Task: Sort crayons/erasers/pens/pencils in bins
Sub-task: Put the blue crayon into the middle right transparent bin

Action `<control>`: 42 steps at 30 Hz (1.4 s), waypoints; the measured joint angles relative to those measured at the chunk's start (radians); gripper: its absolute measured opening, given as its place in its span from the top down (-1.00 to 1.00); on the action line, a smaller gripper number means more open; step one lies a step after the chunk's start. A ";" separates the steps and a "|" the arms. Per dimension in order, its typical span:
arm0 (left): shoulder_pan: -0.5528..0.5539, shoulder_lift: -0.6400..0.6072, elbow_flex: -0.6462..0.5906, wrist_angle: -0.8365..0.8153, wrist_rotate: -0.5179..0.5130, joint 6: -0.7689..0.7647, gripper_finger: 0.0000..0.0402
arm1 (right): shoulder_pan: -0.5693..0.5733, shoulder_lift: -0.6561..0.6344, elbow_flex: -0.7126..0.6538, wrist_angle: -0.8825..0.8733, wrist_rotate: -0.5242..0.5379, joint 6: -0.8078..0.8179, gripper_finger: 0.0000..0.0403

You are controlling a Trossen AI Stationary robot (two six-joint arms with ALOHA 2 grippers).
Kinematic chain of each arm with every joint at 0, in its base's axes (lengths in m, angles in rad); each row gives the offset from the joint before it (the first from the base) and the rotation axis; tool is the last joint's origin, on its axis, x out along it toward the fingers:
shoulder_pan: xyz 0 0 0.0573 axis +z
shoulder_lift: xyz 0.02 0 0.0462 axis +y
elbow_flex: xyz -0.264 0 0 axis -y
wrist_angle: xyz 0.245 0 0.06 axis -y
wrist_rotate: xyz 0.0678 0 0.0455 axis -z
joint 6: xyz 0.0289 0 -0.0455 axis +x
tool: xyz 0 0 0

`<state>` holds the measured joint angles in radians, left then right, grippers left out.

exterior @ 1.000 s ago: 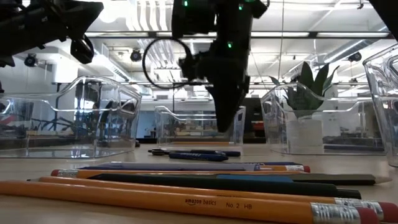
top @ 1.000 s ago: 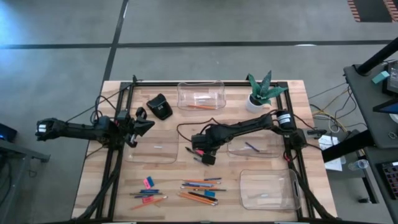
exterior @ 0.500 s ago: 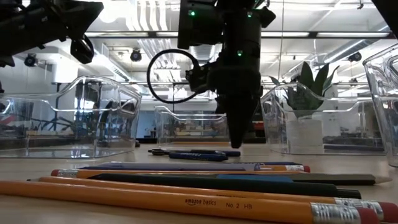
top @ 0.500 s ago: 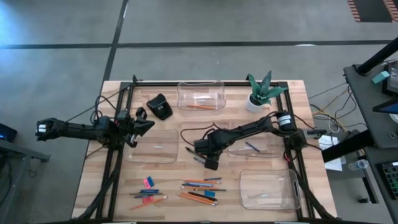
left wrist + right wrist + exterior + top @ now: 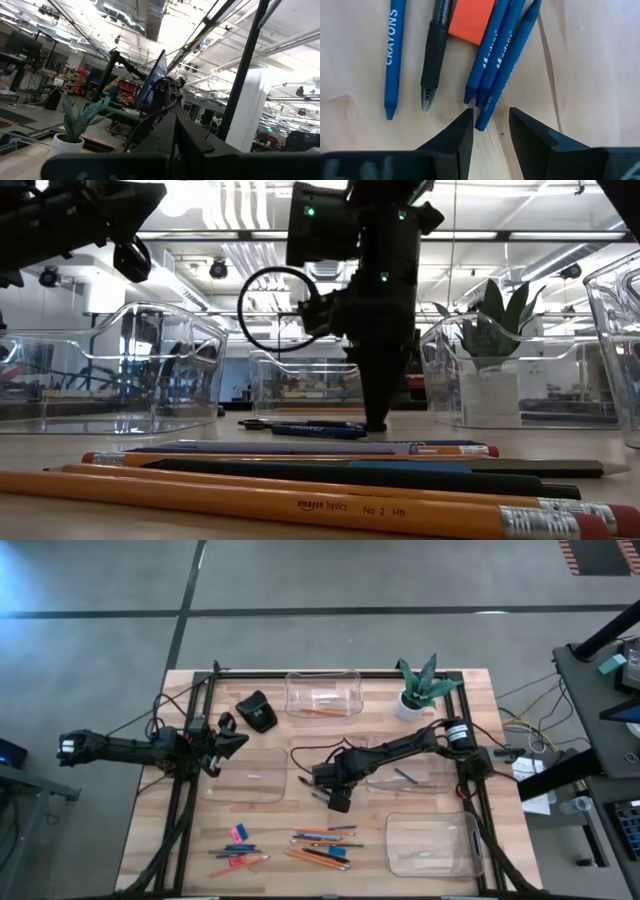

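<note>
Right wrist view, right pincer (image 5: 490, 127) part open, empty, blue crayon (image 5: 505, 65) tip between its fingertips

Clear glossy plastic bins (image 5: 322, 693) sit on a matt, pale wood table (image 5: 150, 825).

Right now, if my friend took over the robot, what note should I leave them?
Right gripper: jaws open, lowered to the table over the tips of a cluster of blue crayons; nothing held.
Left gripper: shut and empty, waiting above the left side of the table.
Done: a few items already lie in the bins.
Left: most pencils, pens and pink erasers lie loose at the table's front edge.
</note>
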<state>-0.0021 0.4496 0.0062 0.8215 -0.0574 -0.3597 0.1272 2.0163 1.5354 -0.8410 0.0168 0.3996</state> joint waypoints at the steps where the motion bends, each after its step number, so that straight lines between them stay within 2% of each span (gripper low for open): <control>1: 0.000 0.000 0.000 0.000 0.000 0.000 1.00 | -0.001 0.000 -0.009 0.012 0.000 0.000 0.41; 9: 0.000 0.000 0.000 0.000 0.000 0.000 1.00 | -0.021 -0.007 -0.060 0.073 -0.010 -0.014 0.47; 17: 0.000 0.000 0.000 0.000 0.000 0.000 1.00 | -0.030 -0.007 -0.072 0.077 -0.002 -0.063 0.90; 27: 0.000 0.000 0.000 0.000 0.000 0.000 1.00 | -0.043 -0.045 -0.027 0.061 0.030 -0.085 0.93; 32: 0.000 0.000 0.000 0.000 0.000 0.000 1.00 | -0.046 -0.136 -0.020 0.047 0.112 -0.078 0.93; 37: 0.000 0.000 0.000 0.000 0.000 0.000 1.00 | -0.041 -0.247 -0.021 0.016 0.129 -0.012 0.93; 42: 0.000 0.000 0.000 0.000 0.000 0.000 1.00 | 0.012 -0.352 -0.035 -0.004 0.129 0.045 0.93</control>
<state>-0.0025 0.4496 0.0062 0.8215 -0.0570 -0.3597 0.1397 1.6642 1.5006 -0.8449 0.1458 0.4443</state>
